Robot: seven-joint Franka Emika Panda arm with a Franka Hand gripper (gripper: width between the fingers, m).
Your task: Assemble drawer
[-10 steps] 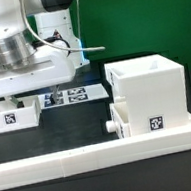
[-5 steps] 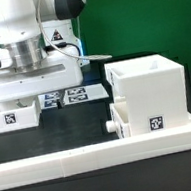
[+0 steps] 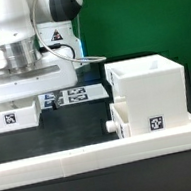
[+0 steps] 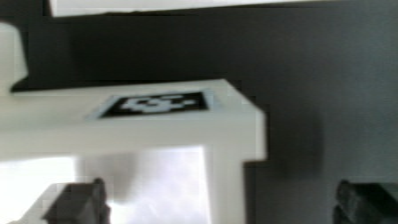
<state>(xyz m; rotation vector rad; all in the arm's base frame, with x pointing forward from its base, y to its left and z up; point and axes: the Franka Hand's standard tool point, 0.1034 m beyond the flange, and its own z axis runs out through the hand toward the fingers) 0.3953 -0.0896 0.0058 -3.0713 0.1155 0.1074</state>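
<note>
The drawer's tall white housing [image 3: 149, 94] stands at the exterior view's right. One knobbed tray [image 3: 121, 119] sits pushed into its lower side, knob [image 3: 112, 127] outward. The second tray [image 3: 14, 116], with a tag on its front, lies at the exterior view's left. My gripper [image 3: 23, 96] hangs above this tray's right end, one fingertip hidden behind the tray's wall, the other in view beside it. In the wrist view the tray [image 4: 169, 125] with its tag fills the middle. My gripper [image 4: 222, 205] is open, one fingertip [image 4: 75, 203] over the tray's inside, the other over the black table.
The low white L-shaped border wall [image 3: 94, 157] runs along the front and turns up at the exterior view's right. The marker board [image 3: 71, 95] lies flat behind the left tray. Black tabletop lies between the tray and the housing.
The arm shifted slightly over the left tray and sank a little toward it. The drawer's parts have not moved.
</note>
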